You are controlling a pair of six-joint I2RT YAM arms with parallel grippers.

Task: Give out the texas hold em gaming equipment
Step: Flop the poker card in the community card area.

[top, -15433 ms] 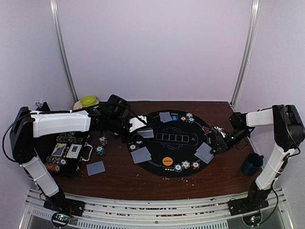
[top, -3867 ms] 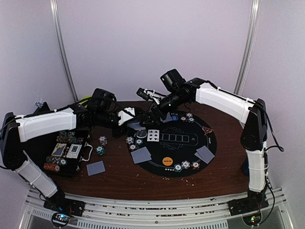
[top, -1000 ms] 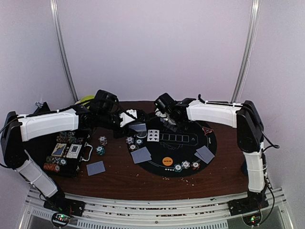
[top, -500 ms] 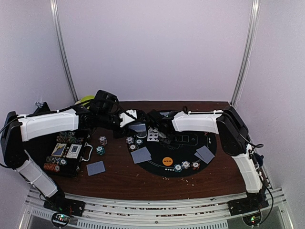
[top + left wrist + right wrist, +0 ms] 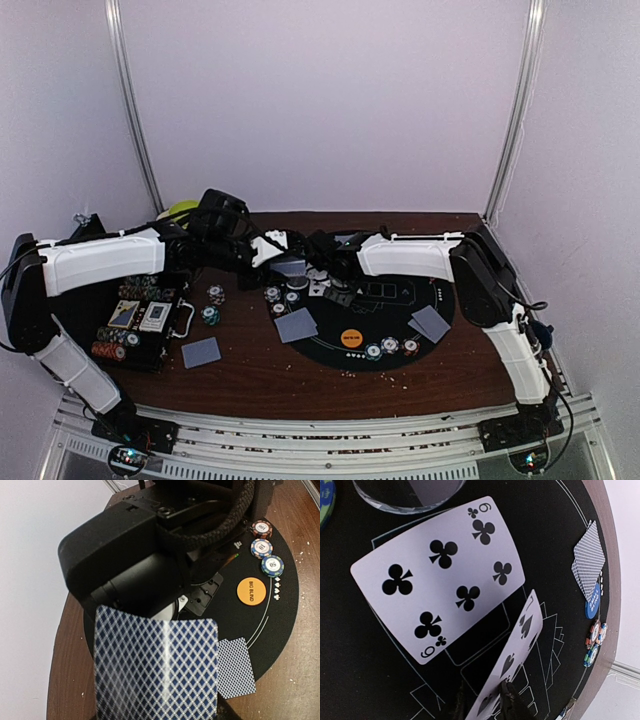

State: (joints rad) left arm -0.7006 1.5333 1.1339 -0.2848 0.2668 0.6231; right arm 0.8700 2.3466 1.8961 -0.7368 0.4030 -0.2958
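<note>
**Right gripper (image 5: pixel 482 702) at the seven of spades, grip unclear**

Its dark fingers (image 5: pixel 507 700) flank the near short end of the seven of spades (image 5: pixel 520 645). Can't tell if they pinch it or just stand beside it. The card is thin, glossy and white-faced, tilted up on edge over the printed boxes of the black felt mat (image 5: pixel 380 680). Its long axis runs away from the fingers, "7" corner farthest out. Just beside it the six of clubs (image 5: pixel 440 575) lies flat, face up, long axis diagonal across the boxes.

Left gripper (image 5: pixel 285 255) is closed on a blue-diamond-backed card (image 5: pixel 157 670), held upright off the mat, back to its own camera. One card or a stack, can't tell.

In the top view the white card faces are too small to read well; only the right wrist view reads them. Only the left wrist view reads the orange round disc (image 5: pixel 251 591), lettered BIG BLIND. It also shows three striped chips (image 5: pixel 262 547) in a row beside the disc, and face-down cards (image 5: pixel 235 667) flat on the mat.
</note>
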